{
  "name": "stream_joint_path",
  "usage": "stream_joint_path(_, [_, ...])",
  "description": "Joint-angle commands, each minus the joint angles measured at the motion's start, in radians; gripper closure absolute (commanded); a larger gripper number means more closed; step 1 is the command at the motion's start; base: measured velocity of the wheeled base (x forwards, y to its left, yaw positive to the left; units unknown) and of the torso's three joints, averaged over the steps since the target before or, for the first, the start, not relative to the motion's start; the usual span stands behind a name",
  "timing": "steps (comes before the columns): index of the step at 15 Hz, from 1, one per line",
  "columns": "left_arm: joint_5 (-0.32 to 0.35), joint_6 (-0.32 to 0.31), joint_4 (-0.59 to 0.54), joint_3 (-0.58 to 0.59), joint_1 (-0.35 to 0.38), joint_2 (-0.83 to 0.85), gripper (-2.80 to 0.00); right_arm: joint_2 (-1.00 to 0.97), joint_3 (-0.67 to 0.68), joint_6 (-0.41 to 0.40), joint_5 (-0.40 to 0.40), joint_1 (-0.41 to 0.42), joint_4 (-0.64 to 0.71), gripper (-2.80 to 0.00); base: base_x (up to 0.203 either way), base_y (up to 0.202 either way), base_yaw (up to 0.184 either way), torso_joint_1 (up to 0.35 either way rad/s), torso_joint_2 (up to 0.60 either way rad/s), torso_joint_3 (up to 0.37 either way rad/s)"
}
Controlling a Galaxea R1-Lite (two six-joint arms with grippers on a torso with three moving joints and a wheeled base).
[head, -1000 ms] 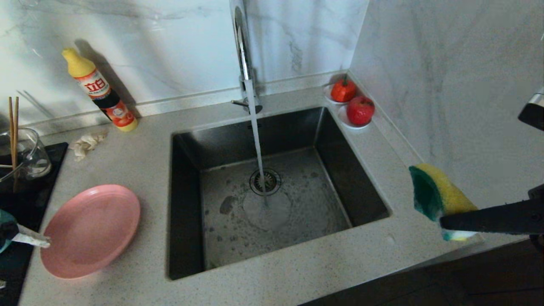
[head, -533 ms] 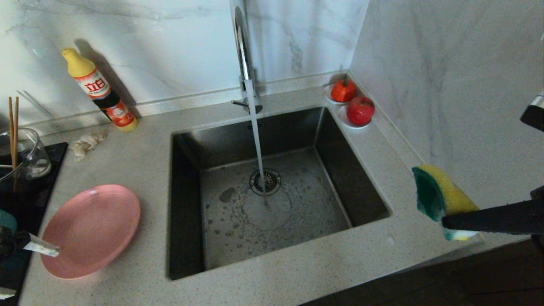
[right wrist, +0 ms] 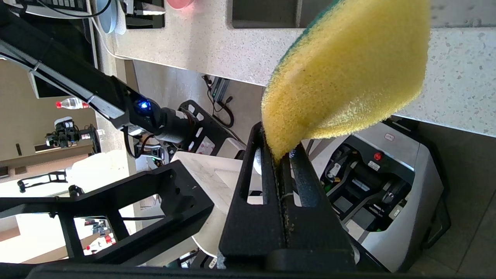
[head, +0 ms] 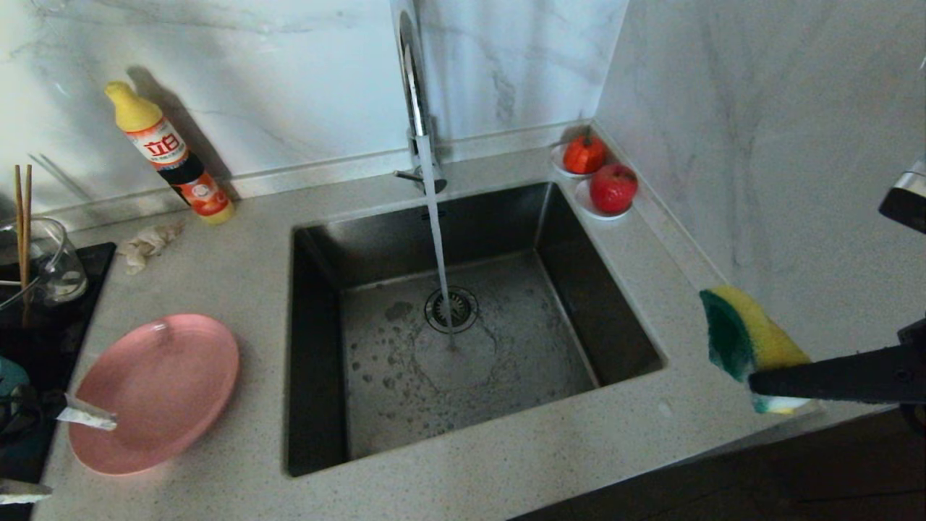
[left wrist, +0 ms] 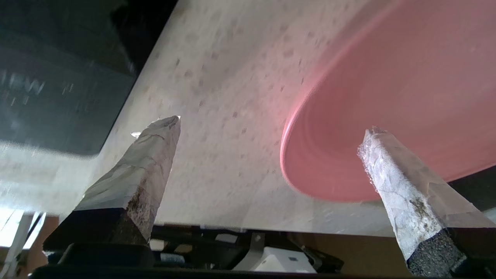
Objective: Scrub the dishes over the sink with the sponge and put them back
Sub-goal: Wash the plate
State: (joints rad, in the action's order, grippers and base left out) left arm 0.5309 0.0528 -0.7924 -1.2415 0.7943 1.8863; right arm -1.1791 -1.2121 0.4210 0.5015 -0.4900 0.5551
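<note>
- The chopsticks point(head: 23, 217) stand upright in a glass jug point(head: 54, 264) at the far left, on a dark mat point(head: 72, 318) at the edge of the counter point(head: 239, 239).
- The left gripper point(head: 43, 456) sits low at the left edge, its taped fingers point(left wrist: 155, 155) spread wide apart with nothing between them. In the left wrist view one finger lies over bare counter and the other over the near rim of the plate point(left wrist: 387, 97); whether it touches the rim cannot be told.
- The pink plate point(head: 155, 391) lies flat on the counter, left of the sink.
- A small pale rag point(head: 148, 242) lies crumpled near the back wall, and a yellow-capped soap bottle point(head: 170, 155) leans against the wall just beyond it.
- The steel sink point(head: 463, 318) is in the middle of the counter. Water runs from the tall tap point(head: 416, 108) in a steady stream, landing just beside the round drain point(head: 451, 309), and the basin floor is wet and spotted with suds.
- Two red fruits point(head: 600, 174) on white saucers sit in the back right corner of the counter.
- The right gripper point(head: 759, 380) hangs at the right, level over the counter's near right corner, clamped tight on one end of the sponge point(head: 749, 340). The sponge is bent, its green face turned toward the sink and its yellow face toward the wall.
</note>
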Motion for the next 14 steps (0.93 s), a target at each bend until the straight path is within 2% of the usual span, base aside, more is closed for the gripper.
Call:
stream_joint_path(1, [0.029,0.001,0.013,0.004,0.0,0.013,-2.8,-0.005,0.006,0.001,0.003,0.009,-0.003,0.0,0.0,0.0,0.0,0.0,0.0,0.0])
stream_joint_path(9, [0.14,0.001,0.1,0.002,0.0,-0.066,-2.8,-0.005,0.016,-0.01,0.003,0.016,-0.012,0.0,0.0,0.0,0.0,0.0,0.0,0.0])
stream_joint_path(11, [0.204,0.0,0.129,0.014,0.0,-0.087,-2.8,-0.005,0.025,-0.011,0.003,0.019,-0.016,0.0,0.0,0.0,0.0,0.0,0.0,0.0])
stream_joint_path(14, [0.21,-0.017,0.152,0.035,-0.003,-0.09,-2.8,0.0,0.034,-0.011,0.003,0.026,-0.032,0.0,0.0,0.0,0.0,0.0,0.0,0.0])
